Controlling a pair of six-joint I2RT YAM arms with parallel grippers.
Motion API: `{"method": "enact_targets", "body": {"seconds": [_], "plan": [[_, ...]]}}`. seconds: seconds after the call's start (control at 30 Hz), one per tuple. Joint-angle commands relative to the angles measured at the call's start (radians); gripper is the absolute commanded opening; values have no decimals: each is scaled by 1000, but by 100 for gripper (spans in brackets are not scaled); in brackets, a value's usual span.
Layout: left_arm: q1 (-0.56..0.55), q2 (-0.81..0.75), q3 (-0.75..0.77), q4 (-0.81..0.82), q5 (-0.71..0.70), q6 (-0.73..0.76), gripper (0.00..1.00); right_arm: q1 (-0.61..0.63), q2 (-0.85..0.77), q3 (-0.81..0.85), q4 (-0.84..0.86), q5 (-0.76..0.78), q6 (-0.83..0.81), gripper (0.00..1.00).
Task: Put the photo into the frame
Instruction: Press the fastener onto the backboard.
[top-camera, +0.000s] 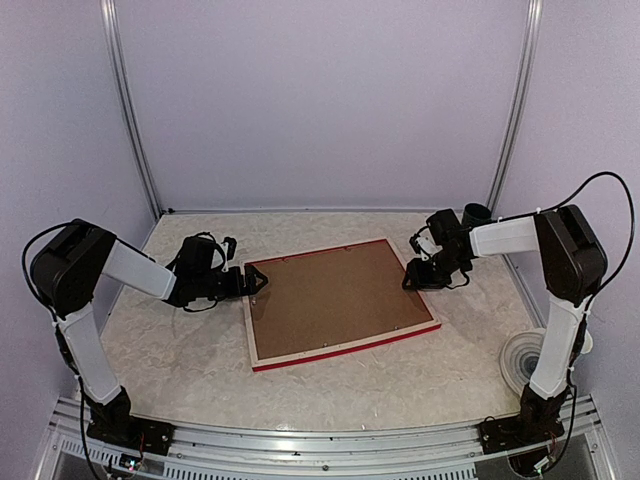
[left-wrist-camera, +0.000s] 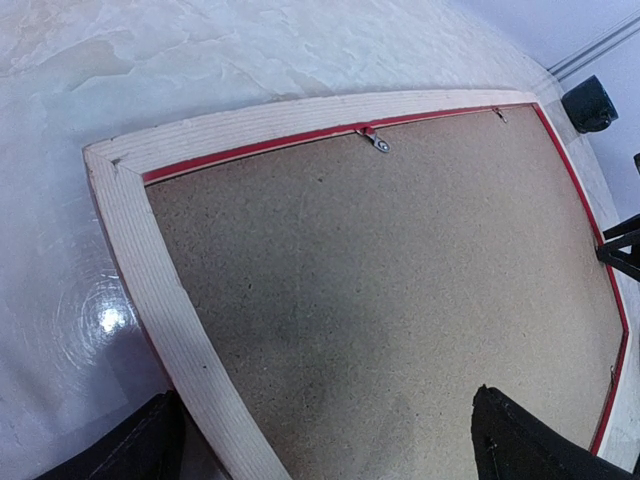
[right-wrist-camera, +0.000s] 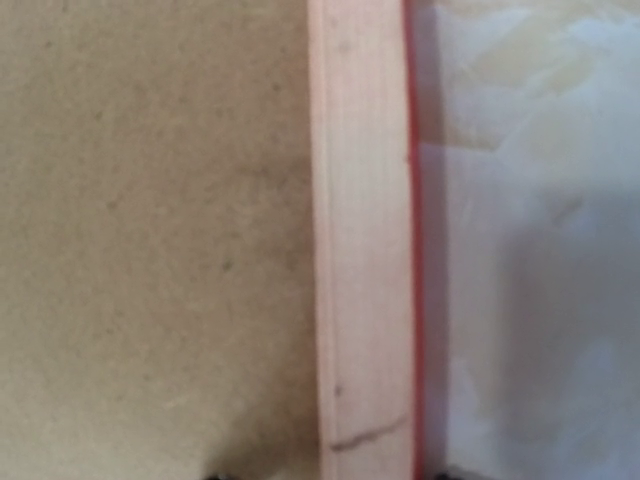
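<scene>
Thin red picture frame (top-camera: 345, 347) lies face down, brown hardboard panel (top-camera: 335, 295) inside. Photo hidden, likely under panel; job looks near done. Left gripper (top-camera: 256, 280) wide apart at left rim. Right gripper (top-camera: 414, 276) at right rim, grip unclear.

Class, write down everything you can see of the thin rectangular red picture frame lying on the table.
The thin rectangular red picture frame lies flat, back upward, on the pale mottled table. Its rails look like pale bare wood with red outer sides, mitred at the corners. A brown hardboard panel fills it, with small metal clips at the rim. The left gripper and right gripper straddle opposite short rails; contact unclear.
</scene>
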Motion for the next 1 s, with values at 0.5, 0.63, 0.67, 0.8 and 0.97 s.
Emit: {"method": "enact_targets", "body": {"seconds": [0.5,0.63,0.67,0.8,0.97], "plan": [[1,50,-43,-134,29,-27,99,-3,23,-5,-19,27,13,45],[0,52,-44,-134,28,-29,99,-3,26,-4,-23,41,19,44],[0,51,-44,-134,28,-29,99,-4,27,-3,-24,44,23,44],[0,52,-45,-133,30,-29,99,-3,29,-5,-28,58,27,44],[0,51,-43,-134,30,-28,99,-3,26,-5,-32,71,38,40]]}}
